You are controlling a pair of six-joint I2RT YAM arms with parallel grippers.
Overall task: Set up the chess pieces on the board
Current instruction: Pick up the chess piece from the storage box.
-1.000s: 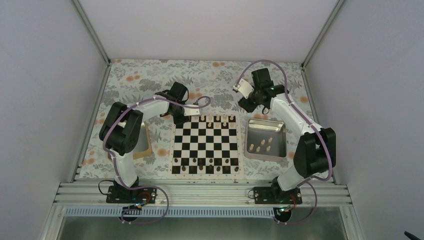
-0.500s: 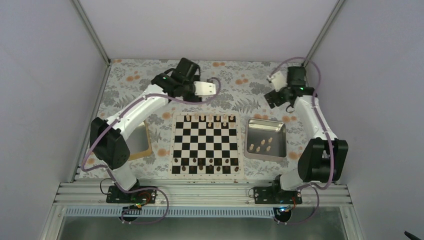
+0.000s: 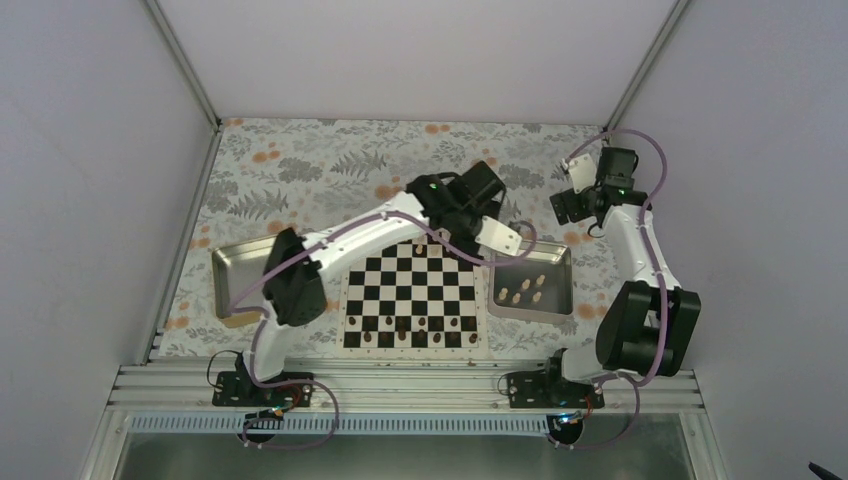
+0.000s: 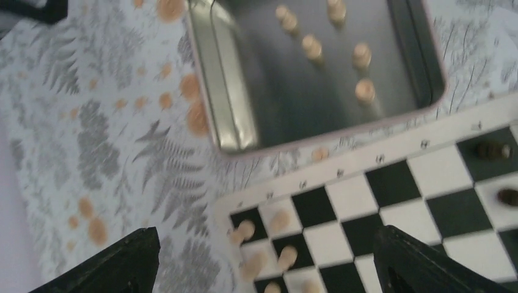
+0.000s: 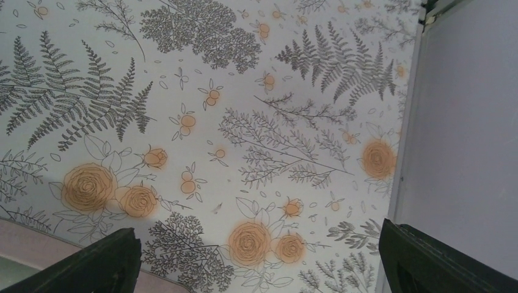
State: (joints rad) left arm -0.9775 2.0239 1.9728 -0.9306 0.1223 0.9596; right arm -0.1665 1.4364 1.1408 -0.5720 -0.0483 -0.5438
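Note:
The board lies mid-table. Its far right corner shows in the left wrist view, with a few pale chess pieces standing blurred on it. More pale pieces stand in the steel tray to the right. My left gripper hovers over that far right corner, open, with nothing between its fingers. My right gripper hangs over the flowered cloth beyond the tray, open and empty. The left arm hides most of the board's far row in the top view.
Dark chessmen line the board's near rows, two of them at the edge of the left wrist view. The right steel tray sits beside the board. A second steel tray lies left. The enclosure wall stands close to the right gripper.
My left arm has swung from the far left of the board across to its far right corner, jaws opening wider. My right gripper has drifted right toward the wall and opened.

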